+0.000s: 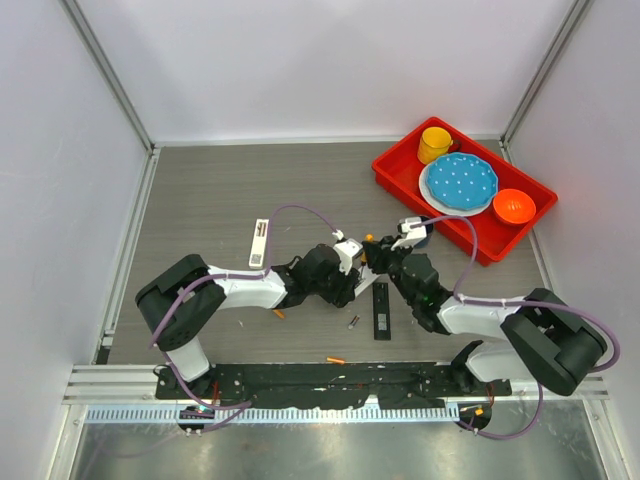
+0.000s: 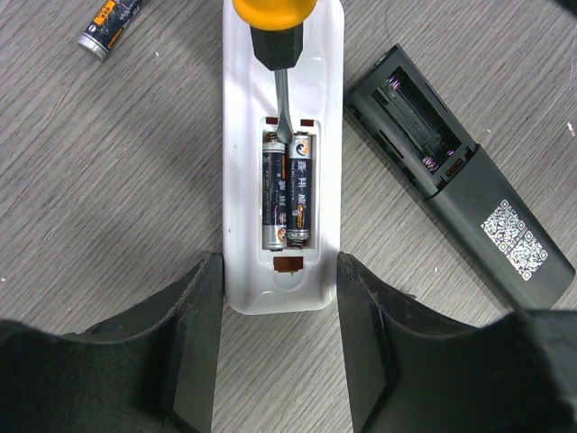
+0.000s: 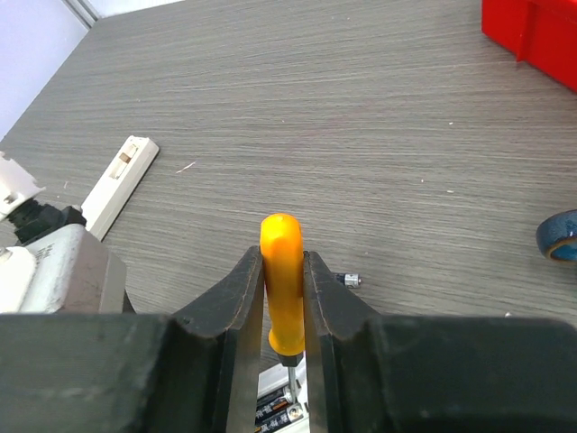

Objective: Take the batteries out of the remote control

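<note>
left gripper, half open, pinches the white remote; right gripper clamps the screwdriver. lever gently under the batteries.

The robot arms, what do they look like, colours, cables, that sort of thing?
Both the left arm and right arm have white links between bulky black joints. A thin purple cable loops along each. The fingers are matte black, thick and wedge-shaped.
</note>
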`<state>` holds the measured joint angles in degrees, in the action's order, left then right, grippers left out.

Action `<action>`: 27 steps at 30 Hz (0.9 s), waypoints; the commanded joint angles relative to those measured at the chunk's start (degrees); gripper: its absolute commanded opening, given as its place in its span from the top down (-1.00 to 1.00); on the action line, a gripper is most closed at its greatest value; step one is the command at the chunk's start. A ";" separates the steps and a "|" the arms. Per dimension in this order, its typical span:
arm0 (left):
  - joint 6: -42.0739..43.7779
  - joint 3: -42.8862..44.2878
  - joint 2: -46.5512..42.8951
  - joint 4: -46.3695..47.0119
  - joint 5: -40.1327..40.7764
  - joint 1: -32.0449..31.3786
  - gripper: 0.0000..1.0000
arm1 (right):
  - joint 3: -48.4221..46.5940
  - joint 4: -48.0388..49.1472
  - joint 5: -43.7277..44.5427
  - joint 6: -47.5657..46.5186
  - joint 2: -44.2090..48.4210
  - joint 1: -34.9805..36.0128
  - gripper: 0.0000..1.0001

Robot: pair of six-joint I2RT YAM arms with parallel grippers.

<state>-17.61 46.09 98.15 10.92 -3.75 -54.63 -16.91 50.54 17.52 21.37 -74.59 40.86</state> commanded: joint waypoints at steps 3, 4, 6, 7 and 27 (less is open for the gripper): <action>-1.03 -1.88 6.09 -6.70 -2.84 -0.39 1.00 | 2.05 3.85 -11.79 12.10 -1.35 -4.63 0.97; -1.03 -1.88 6.00 -6.70 -2.76 -0.39 1.00 | 2.49 4.99 -12.94 13.34 -1.35 -5.43 0.97; -1.03 -1.79 6.18 -6.52 -3.02 -0.39 1.00 | 3.10 6.49 -15.66 15.36 -1.88 -8.15 0.97; -1.03 -1.70 6.35 -6.70 -3.11 -0.48 1.00 | 3.46 8.06 -16.72 16.68 -2.49 -8.69 0.97; -1.11 -1.26 6.80 -7.14 -3.02 -0.39 1.00 | 1.27 9.51 -26.14 21.11 -4.00 -13.62 0.97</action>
<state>-17.69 47.24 99.79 12.45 -4.67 -54.61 -13.89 59.18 -8.93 44.75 -80.66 27.53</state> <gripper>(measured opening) 0.503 0.251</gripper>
